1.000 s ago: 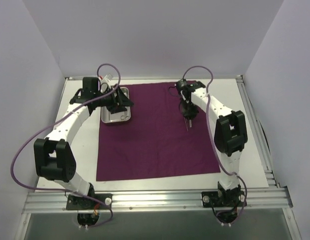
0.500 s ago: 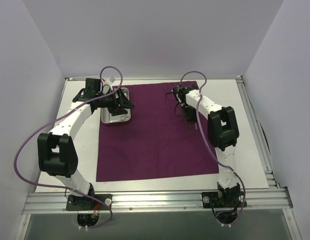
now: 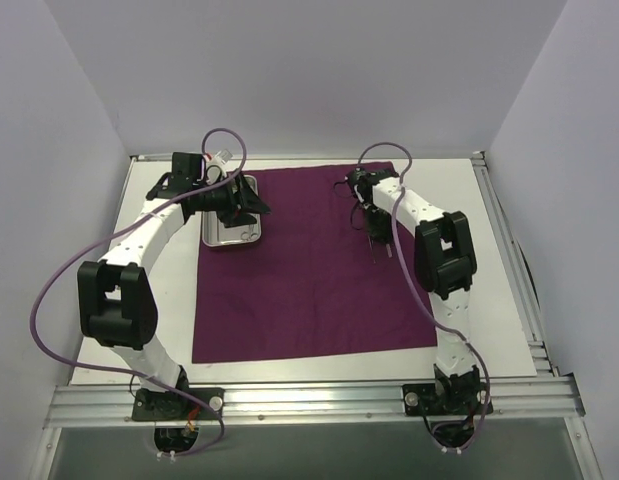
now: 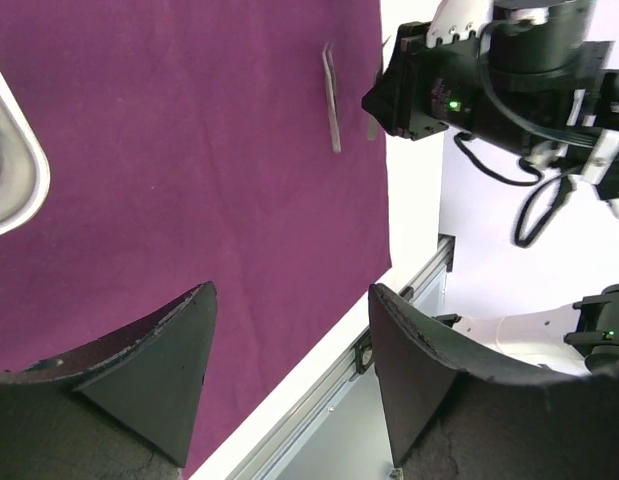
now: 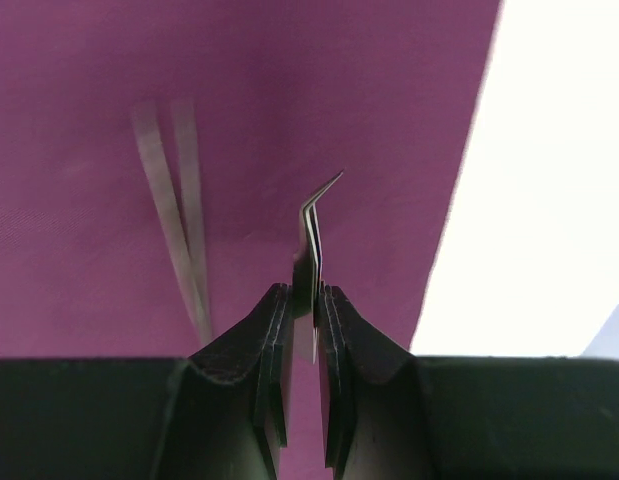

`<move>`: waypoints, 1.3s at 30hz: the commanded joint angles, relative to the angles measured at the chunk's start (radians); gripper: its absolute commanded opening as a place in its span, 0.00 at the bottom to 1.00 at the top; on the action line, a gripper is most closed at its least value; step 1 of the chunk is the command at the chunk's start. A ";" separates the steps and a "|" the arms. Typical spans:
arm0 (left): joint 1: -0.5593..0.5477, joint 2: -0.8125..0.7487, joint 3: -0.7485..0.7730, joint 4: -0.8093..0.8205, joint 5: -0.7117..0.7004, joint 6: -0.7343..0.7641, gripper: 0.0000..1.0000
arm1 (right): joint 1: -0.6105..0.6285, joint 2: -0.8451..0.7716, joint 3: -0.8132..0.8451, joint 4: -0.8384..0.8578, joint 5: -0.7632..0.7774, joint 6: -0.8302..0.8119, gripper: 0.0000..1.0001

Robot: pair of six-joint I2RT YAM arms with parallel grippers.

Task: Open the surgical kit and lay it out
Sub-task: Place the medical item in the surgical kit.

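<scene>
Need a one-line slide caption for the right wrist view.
Right gripper shut on bent-tip tweezers above the purple cloth, a second slim instrument lying beside them.

The cloth wrap [image 3: 309, 290] is a plain, uniform dark magenta-purple. The steel tray [image 3: 229, 244] is bright reflective silver. The bent-tip tweezers [image 5: 309, 235] and straight tweezers [image 4: 332, 100] are silver. The left arm [image 3: 139, 240] and right arm [image 3: 414, 205] are white with black joints. The cables [image 3: 49, 290] are purple. The table [image 3: 504, 290] is white. The frame rail [image 3: 319, 400] is silver-grey.
</scene>
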 commanded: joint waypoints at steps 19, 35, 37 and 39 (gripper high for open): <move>-0.113 -0.068 -0.048 0.384 0.126 -0.131 0.78 | 0.128 -0.401 -0.030 0.209 -1.047 -0.131 0.00; -0.158 -0.085 -0.105 0.473 0.120 -0.205 0.74 | 0.205 -0.420 -0.036 0.255 -1.041 -0.067 0.00; -0.167 -0.083 -0.108 0.517 0.129 -0.223 0.73 | 0.206 -0.420 -0.035 0.264 -1.041 -0.058 0.00; -0.172 -0.080 -0.108 0.517 0.135 -0.223 0.72 | 0.206 -0.418 -0.029 0.265 -1.041 -0.047 0.00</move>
